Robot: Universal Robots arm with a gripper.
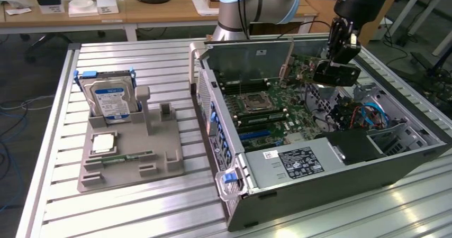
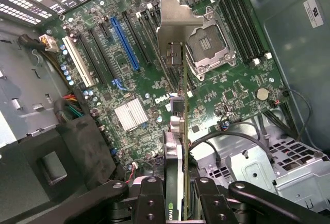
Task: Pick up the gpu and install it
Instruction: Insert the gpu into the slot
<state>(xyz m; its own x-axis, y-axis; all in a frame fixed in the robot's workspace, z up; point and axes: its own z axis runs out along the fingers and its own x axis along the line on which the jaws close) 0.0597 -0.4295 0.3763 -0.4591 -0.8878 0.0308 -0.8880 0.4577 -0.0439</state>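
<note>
We see the gripper (image 1: 331,75) (image 2: 180,185) with its jaws pinching the gpu (image 1: 300,69) (image 2: 177,112) edge-on. The gpu hangs over the motherboard (image 1: 272,113) (image 2: 139,74), bracket end farthest from the fingers.

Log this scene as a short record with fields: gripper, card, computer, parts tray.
gripper: shut on the gpu, above the open computer case
gpu: held on edge above the motherboard, metal bracket at its far end, not yet in a slot
blue slot: empty
hard drive: upright in the grey tray, at the exterior view's left
</note>
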